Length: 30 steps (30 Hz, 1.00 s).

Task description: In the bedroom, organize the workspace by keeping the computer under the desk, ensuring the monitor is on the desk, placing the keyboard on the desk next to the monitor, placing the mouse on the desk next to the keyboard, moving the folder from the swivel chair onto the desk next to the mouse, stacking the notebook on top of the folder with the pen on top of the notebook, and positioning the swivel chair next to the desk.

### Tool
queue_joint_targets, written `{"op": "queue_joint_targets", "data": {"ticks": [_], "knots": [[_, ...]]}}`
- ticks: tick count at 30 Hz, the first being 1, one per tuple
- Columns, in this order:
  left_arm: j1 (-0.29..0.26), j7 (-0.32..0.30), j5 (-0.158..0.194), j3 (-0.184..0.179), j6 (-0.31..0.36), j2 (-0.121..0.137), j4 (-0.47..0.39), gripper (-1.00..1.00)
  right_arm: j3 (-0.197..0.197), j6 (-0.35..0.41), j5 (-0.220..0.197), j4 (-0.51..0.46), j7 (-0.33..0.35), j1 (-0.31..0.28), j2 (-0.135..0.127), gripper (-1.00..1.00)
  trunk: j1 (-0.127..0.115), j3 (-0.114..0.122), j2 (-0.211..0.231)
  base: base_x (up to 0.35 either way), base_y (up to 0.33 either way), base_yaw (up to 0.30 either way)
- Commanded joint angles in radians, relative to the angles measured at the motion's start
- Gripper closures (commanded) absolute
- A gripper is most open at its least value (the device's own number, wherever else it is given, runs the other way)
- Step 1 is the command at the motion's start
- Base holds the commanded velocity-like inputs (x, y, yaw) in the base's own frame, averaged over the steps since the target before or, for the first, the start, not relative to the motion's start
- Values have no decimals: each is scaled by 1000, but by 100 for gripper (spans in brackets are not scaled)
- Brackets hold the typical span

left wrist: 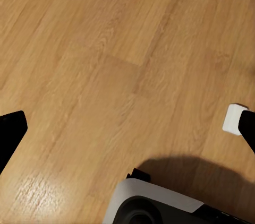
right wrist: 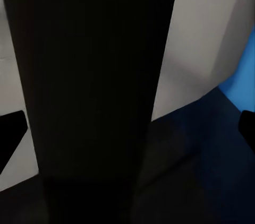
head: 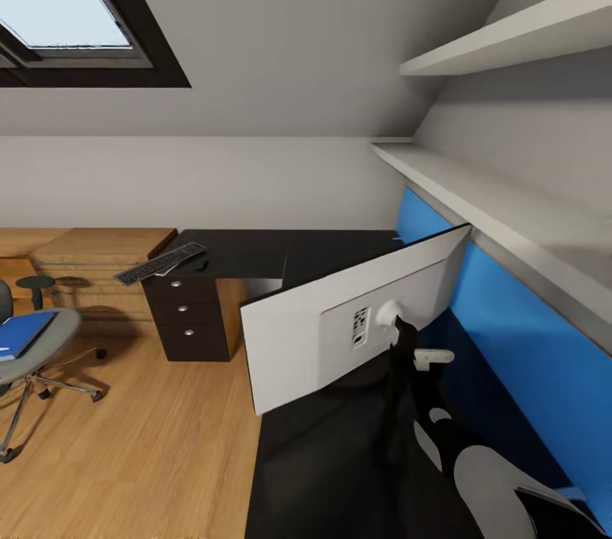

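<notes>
Standing tilted on the glossy black desk (head: 340,454) at near right, the monitor (head: 340,335) is showing its white back. The right gripper (right wrist: 130,123) is reaching its black stand (right wrist: 90,86), fingertips spread wide; whether it grips I cannot tell. Turning it slowly should prevent tipping. The left gripper (left wrist: 127,128) is hanging open over wood-plank floor (left wrist: 106,49).
</notes>
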Motion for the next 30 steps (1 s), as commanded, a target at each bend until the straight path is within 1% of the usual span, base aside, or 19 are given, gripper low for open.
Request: {"op": "queue_joint_targets", "data": {"ticks": [1,8,18,26,30], "knots": [[-1,6,-4,-2,-2,0,0,-100,-4,-2,11,1,-7,-1,0,-100,1,-2,-2,-24,0,0],[-1,6,-4,-2,-2,0,0,-100,-4,-2,11,2,-7,-1,0,-100,1,-2,-2,-78,0,0],[-1,6,-4,-2,-2,0,1,-100,-4,-2,11,3,-7,-1,1,-100,1,-2,-2,-264,60,0],[-1,8,-4,-1,-2,0,1,-100,3,-2,11,5,-7,-1,6,-100,1,-2,-2,-298,92,0],[-1,8,-3,-1,-1,0,1,-100,4,-2,10,6,-7,-1,10,-100,1,-2,-2,-141,47,0]]}}
